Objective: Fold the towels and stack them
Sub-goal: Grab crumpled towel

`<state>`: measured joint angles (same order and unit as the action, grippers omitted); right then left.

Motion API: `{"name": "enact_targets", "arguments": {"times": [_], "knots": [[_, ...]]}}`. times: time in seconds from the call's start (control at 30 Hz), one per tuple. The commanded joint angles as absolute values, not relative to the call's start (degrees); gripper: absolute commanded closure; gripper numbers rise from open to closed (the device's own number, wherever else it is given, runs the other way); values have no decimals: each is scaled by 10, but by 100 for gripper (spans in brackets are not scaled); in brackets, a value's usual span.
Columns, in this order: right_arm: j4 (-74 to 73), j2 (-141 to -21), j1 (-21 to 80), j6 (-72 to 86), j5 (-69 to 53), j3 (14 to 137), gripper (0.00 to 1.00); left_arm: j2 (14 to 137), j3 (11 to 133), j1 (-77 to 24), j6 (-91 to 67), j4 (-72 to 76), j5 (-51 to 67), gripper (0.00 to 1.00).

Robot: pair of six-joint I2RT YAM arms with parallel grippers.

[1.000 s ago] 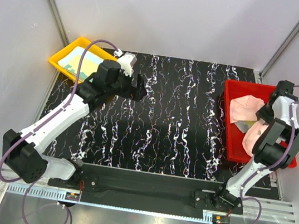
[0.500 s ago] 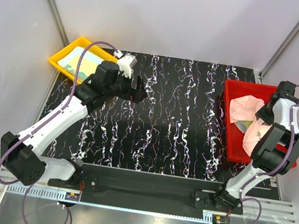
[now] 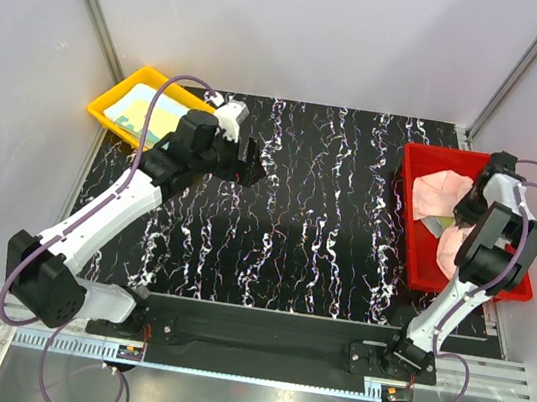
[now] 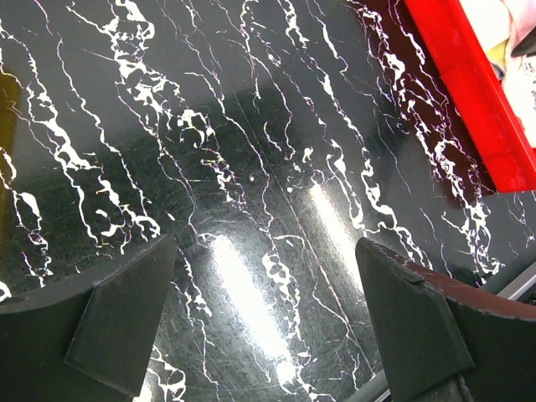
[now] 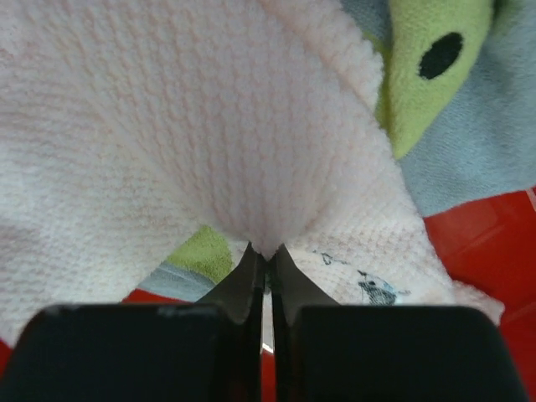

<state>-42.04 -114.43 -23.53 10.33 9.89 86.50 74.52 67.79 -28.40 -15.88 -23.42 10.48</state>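
Note:
A red bin at the right holds crumpled towels: a pale pink one and a grey and green one. My right gripper is down in the bin, shut on a fold of the pink towel; the grey and green towel lies under it. My left gripper is open and empty above the black marbled table; its fingers show wide apart. A folded yellow and pale blue towel lies in the yellow tray at the back left.
The red bin's wall shows at the upper right of the left wrist view. Grey walls enclose the table on three sides. The arm bases stand on a black rail at the near edge.
My right gripper has dropped lower into the red bin onto the pink towel. My left gripper has barely moved over the table.

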Motion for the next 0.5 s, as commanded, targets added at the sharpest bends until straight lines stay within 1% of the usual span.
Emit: {"name": "enact_targets", "arguments": {"times": [0.0,0.07,0.1,0.13,0.2,0.33,0.37,0.43,0.47], "knots": [[-439,-1122,-236,102,112,928,99,741,689,-284,-149,-211,108,6],[-473,-1100,-236,107,116,952,98,739,686,-284,-151,-208,110,6],[-483,-1092,-236,113,115,961,92,740,686,-284,-152,-207,115,6],[-496,-1084,-236,115,118,968,90,739,686,-284,-153,-207,117,6],[-523,-1058,-236,120,119,988,89,737,686,-284,-154,-208,122,6],[-533,-1012,-236,130,104,989,93,726,684,-284,-156,-203,130,7],[-540,-1001,-236,133,85,994,98,722,684,-284,-157,-203,132,6],[-550,-991,-234,143,52,1009,100,720,685,-284,-160,-201,139,7],[-552,-974,-232,148,-3,1013,100,717,685,-284,-161,-200,141,6]]}}
